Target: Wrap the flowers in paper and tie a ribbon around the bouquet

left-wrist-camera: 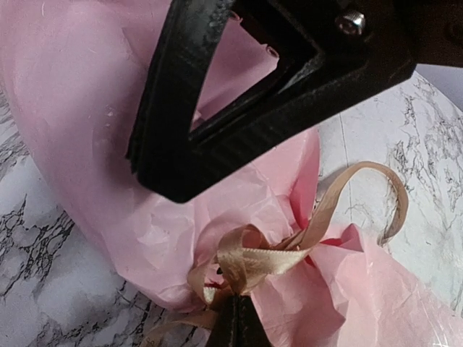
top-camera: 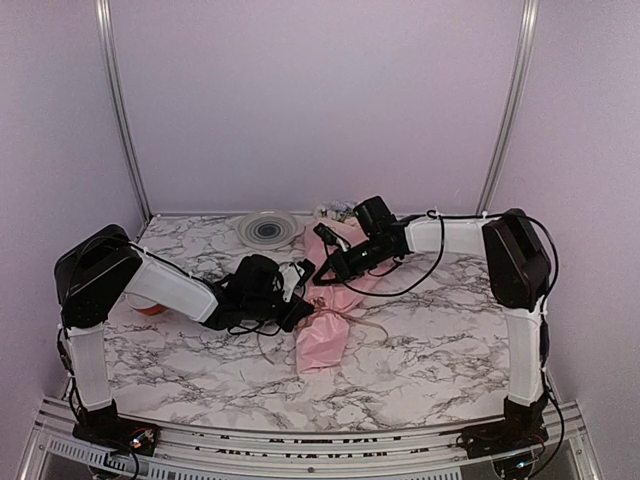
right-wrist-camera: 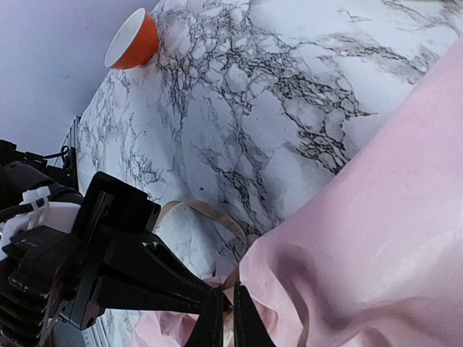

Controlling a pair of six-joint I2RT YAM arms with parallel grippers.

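your bouquet (top-camera: 325, 335) lies on the table (top-camera: 450, 330), with the ribbon (left-wrist-camera: 253, 260) looped round its pinched waist. at that waist your left pincer (left-wrist-camera: 235, 318) is closed tight on the ribbon. your right pincer (right-wrist-camera: 223, 322), just above it, holds nothing, tips nearly together.

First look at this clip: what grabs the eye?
The pink paper bouquet lies mid-table, cinched at its waist by a looped tan ribbon. The left gripper is at that knot and the right gripper just above it, both closed, the right holding nothing. A small orange bowl sits alone at the table's left side.
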